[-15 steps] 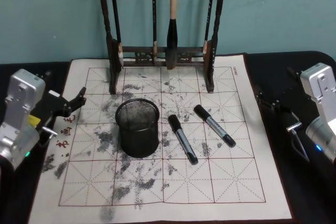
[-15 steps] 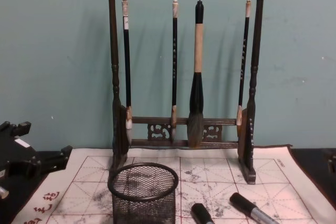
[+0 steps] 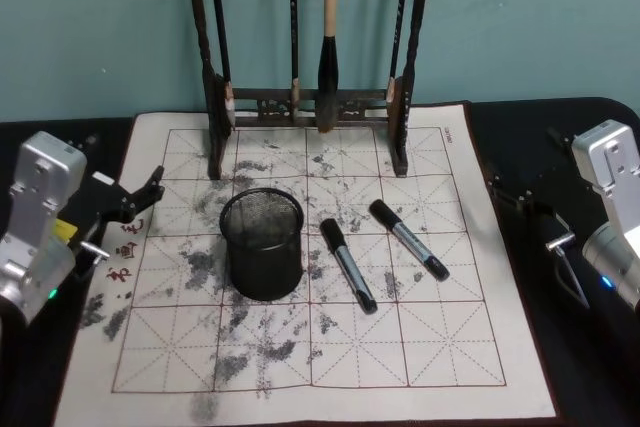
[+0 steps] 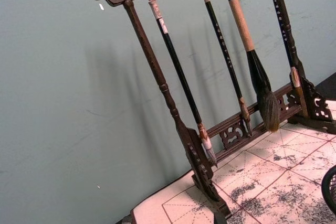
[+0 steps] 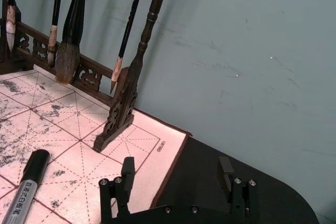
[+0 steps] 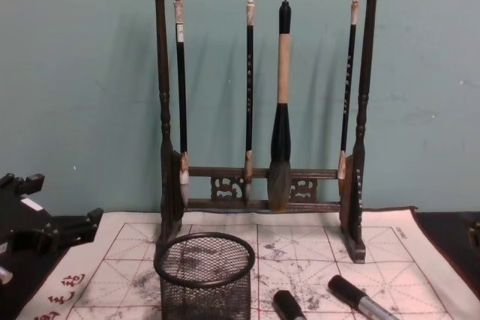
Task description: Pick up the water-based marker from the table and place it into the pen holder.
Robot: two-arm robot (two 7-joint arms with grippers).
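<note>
While two markers [image 3: 348,265] [image 3: 409,239] are lying just right of the holder [image 3: 262,245], both jaws are hanging open, well apart on either side.

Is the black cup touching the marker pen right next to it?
Apart. The head view shows a strip of mat between the pen holder and the nearer marker.

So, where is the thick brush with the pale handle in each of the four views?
Head view: top centre, the thick brush hangs third from the robot's left.
Chest view: centre, hanging straight.
Left wrist view: third brush from the near post, slanted.
Right wrist view: second brush from the near post.
Shared landmark: the wooden brush rack that holds it.
</note>
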